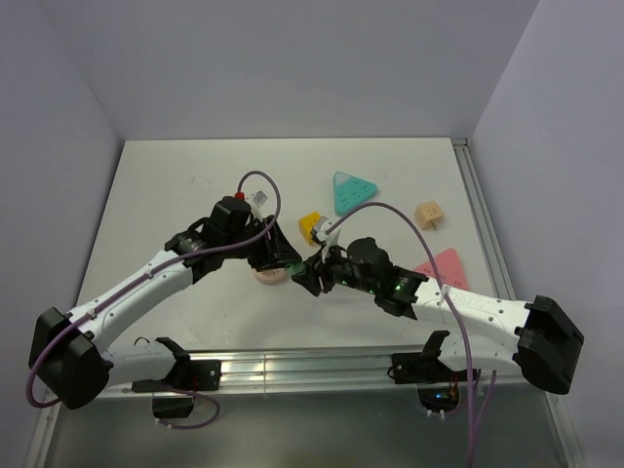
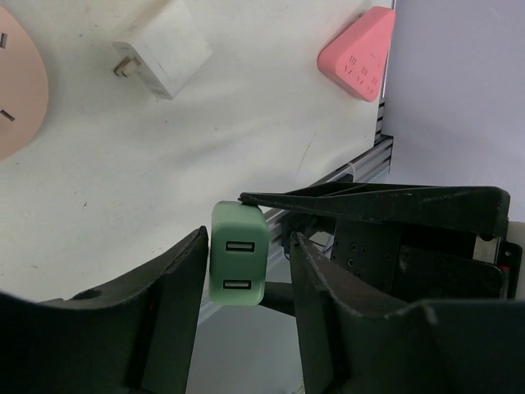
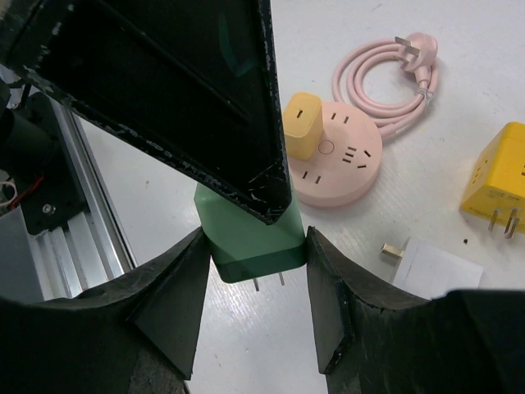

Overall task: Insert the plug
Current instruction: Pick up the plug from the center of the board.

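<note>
The plug is a mint-green block held above the table, its prongs pointing down. My right gripper is shut on it, with both pads against its sides. In the left wrist view the plug shows two USB slots and sits between the fingers of my left gripper. One finger touches it and a narrow gap remains at the other, so this gripper is open. From above, both grippers meet at the plug near the table's front middle. The round pink socket strip lies just beyond.
A small yellow adapter sits in the pink strip, whose cable is coiled behind. Nearby lie a white block and a yellow cube. Further off are a teal triangular strip, a beige cube and a pink triangular strip. The aluminium rail runs along the front.
</note>
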### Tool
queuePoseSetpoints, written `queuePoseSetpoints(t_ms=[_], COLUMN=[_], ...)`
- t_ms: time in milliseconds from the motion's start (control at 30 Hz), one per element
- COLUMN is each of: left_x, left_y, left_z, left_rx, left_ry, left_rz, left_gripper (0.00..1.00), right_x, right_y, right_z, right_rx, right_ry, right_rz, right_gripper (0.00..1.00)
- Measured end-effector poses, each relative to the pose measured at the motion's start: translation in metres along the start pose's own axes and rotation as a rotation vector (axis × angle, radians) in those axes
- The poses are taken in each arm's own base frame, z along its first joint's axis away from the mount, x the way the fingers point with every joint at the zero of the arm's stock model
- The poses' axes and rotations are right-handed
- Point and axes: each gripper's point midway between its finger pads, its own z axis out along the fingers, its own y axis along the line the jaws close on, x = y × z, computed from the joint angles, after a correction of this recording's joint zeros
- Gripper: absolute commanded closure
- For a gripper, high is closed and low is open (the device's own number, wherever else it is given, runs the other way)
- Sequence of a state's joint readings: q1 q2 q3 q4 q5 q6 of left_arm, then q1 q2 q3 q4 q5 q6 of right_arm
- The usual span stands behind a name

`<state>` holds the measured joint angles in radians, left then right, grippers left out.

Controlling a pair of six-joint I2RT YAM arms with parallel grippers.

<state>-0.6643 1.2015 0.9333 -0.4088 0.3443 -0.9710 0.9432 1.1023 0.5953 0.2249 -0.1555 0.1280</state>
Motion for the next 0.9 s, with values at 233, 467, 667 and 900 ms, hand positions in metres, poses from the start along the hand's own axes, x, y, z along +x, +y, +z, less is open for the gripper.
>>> queuePoseSetpoints(t_ms=[233, 467, 667, 900], left_x=[0.003, 0.002, 0.004, 0.005], left_y=[0.004, 0.006, 0.01, 0.013], left_z=[-0.001, -0.003, 0.002, 0.005], left_rx=[-0.019, -0.029, -0.039, -0.045], left_ry=[0.012, 0.016, 0.035, 0.048], left_rz=[0.007, 0.029, 0.035, 0.032], left_gripper=[0.58, 0.68, 0.63, 0.57], right_x=[0.003, 0.004, 0.009, 0.011], right_y=[-0.002, -0.001, -0.002, -0.002], right_z=[0.002, 0.003, 0.005, 0.005], right_rx=[0.008, 0.007, 0.011, 0.012], right_ry=[0.01, 0.01, 0.028, 0.034], right_rz=[-0.01, -0.016, -0.014, -0.018], right_gripper=[0.58, 0.58, 0.58, 0.58])
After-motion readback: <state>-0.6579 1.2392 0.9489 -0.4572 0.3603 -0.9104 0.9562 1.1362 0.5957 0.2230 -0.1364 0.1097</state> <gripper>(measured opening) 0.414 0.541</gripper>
